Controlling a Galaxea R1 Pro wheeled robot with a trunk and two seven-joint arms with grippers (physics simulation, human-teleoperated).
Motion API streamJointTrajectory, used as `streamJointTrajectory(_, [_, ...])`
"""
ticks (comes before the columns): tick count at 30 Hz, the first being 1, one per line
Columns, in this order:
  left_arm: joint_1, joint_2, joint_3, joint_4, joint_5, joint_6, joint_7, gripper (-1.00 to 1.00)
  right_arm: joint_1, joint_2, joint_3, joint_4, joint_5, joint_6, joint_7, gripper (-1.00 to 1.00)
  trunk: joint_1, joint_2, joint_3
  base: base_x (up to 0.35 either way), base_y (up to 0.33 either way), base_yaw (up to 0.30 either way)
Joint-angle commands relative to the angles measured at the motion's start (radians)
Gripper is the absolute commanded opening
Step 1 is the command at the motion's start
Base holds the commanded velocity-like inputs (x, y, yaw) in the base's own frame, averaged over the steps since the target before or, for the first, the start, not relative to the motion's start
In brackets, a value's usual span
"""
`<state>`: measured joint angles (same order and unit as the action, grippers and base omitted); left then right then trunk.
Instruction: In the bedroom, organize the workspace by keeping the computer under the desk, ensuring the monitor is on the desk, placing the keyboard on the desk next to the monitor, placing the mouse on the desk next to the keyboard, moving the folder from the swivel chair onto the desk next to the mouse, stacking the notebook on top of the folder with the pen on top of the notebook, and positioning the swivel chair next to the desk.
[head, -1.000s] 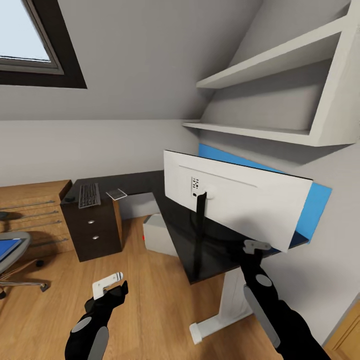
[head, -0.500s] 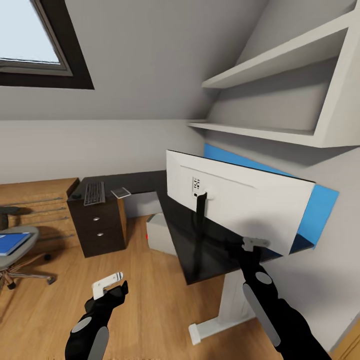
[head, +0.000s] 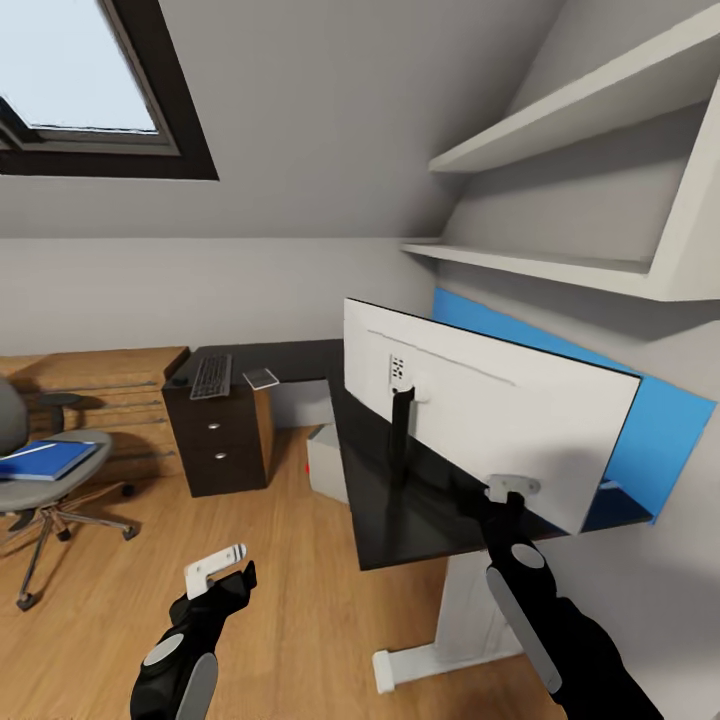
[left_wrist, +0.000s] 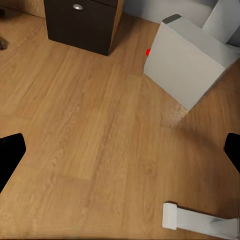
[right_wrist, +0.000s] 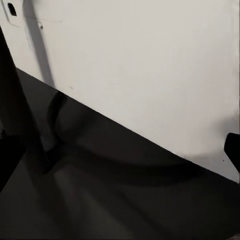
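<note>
Since right gripper (head: 512, 488), fingers apart, sits just beside monitor (head: 480, 420) back w/ desk (head: 400, 500) below, a push fwd could tip it off; left gripper (head: 215, 567) also apart.

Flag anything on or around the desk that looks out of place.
The monitor stands on the desk with its white back facing the room and its screen toward the wall. The blue folder lies on the swivel chair, not the desk. The keyboard sits far from the monitor.
</note>
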<state>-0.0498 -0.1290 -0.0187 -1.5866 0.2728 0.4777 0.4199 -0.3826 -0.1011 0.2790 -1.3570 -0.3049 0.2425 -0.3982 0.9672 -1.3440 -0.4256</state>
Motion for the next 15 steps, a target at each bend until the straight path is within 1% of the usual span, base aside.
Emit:
streamJointTrajectory(1, [-0.001,0.0,-0.001,-0.001,0.011,0.003,0.009,1.0,-0.001,-0.001,0.003,-0.001,-0.006,0.003,-0.009,1.0,0.0,-0.001,-0.001,0.09,-0.309,0.058])
streamJointTrajectory(5, [-0.001,0.0,-0.001,-0.001,0.011,0.002,0.009,1.0,-0.001,-0.002,0.002,0.0,-0.005,0.002,-0.008,1.0,0.0,-0.001,-0.002,0.171,-0.281,0.026])
streamJointTrajectory(15, [-0.001,0.0,-0.001,-0.001,0.01,0.003,0.008,1.0,-0.001,-0.005,0.002,-0.001,-0.005,0.0,-0.004,1.0,0.0,-0.001,-0.002,0.242,-0.239,0.002])
